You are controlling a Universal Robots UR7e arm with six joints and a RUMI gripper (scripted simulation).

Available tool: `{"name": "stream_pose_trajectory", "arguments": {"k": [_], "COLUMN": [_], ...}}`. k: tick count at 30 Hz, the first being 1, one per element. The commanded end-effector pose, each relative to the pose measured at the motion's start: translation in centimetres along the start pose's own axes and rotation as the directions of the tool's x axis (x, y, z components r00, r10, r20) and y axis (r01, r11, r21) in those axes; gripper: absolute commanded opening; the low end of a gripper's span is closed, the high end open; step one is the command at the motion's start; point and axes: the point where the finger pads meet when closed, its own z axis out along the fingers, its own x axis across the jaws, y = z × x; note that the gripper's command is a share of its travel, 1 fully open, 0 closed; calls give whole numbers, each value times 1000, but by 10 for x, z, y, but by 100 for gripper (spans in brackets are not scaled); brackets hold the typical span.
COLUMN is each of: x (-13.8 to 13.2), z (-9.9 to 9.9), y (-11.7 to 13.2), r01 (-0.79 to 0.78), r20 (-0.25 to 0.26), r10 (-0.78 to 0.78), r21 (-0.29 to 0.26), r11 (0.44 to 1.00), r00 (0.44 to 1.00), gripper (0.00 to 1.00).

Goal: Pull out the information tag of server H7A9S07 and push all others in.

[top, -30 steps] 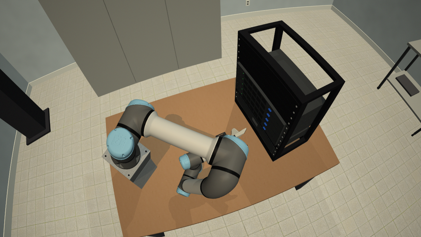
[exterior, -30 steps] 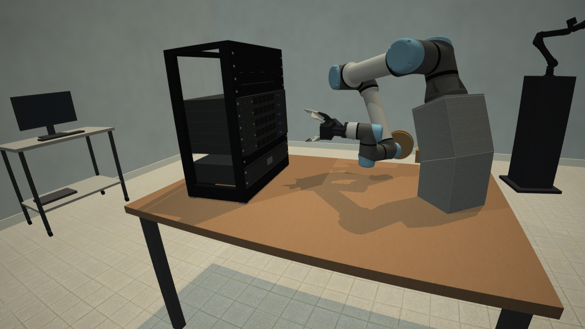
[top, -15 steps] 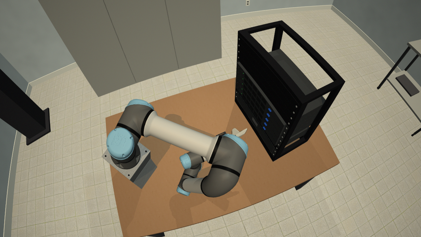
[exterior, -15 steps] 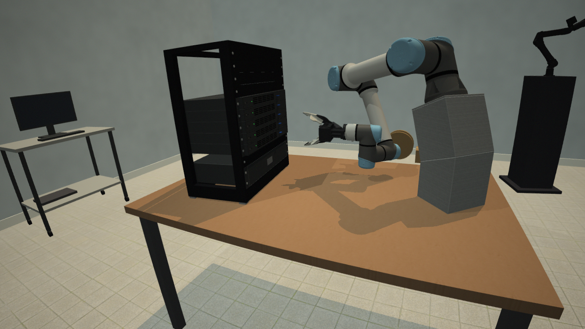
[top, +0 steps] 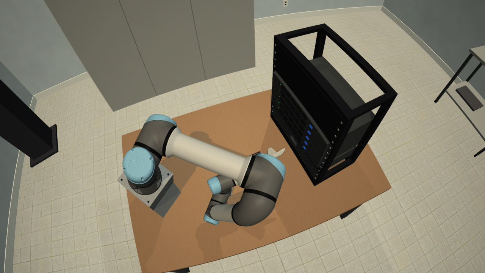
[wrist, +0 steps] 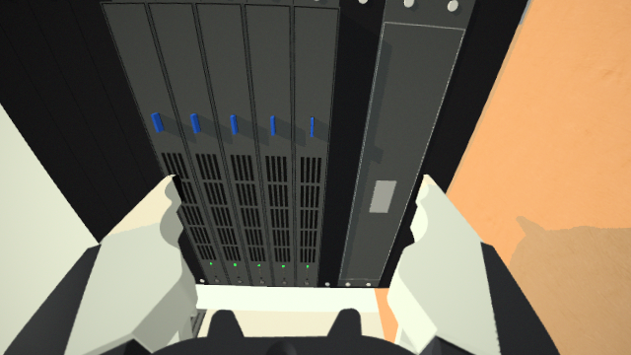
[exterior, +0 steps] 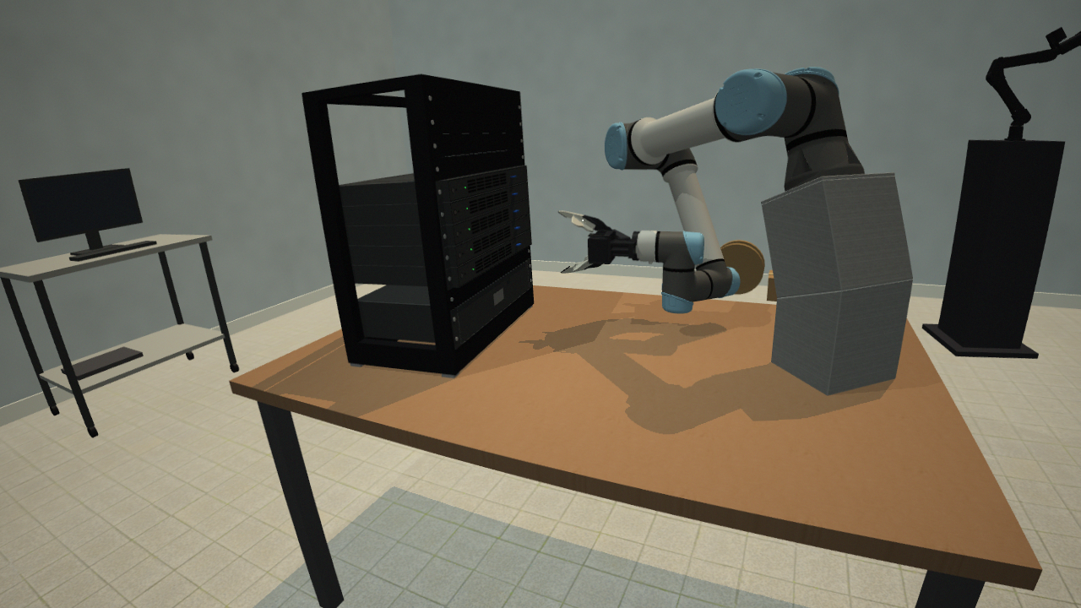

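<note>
So your claw (exterior: 576,241) (wrist: 301,177) is spread wide with nothing in it, just out in front of the rack (top: 334,123) (exterior: 426,226) (wrist: 362,64) and not touching it. The rack's standing upright on the bench (top: 216,125) (exterior: 680,453) (wrist: 567,123), across from the arm's grey pedestal (top: 168,200) (exterior: 869,226).

You've got five slim servers stacked in there, each with a green light at one end and a blue tab toward the other. In your wrist view they run side by side, and the blue tabs (wrist: 234,124) line up in a neat row. All of those tabs look to sit at the server fronts, and you can't read a service tag on any of them, so I can't tell which one is H7A9S07.

Below the servers in the rack, past a black gap, you've got a wider dark panel (exterior: 491,299) (wrist: 409,123) with a pale grey label on it.
</note>
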Motion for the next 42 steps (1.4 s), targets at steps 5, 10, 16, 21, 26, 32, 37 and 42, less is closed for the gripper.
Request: {"name": "stream_pose_trajectory", "arguments": {"k": [5, 10, 16, 21, 26, 32, 37, 42], "x": [3, 4, 5, 6, 6, 6, 6, 6], "z": [1, 1, 2, 2, 2, 2, 2, 2], "y": [2, 3, 4, 4, 4, 4, 4, 4], "r01": [-15, -21, -26, -28, -29, -30, -30, -30], "r20": [-6, -10, -12, -13, -14, -14, -14, -14], "r10": [15, 21, 26, 28, 29, 30, 30, 30], "r21": [-5, -6, -8, -8, -9, -9, -9, -9], "r11": [1000, 1000, 1000, 1000, 1000, 1000, 1000, 1000], "r00": [1000, 1000, 1000, 1000, 999, 999, 999, 999], "gripper": [100, 100, 100, 100, 100, 100, 100, 15]}}
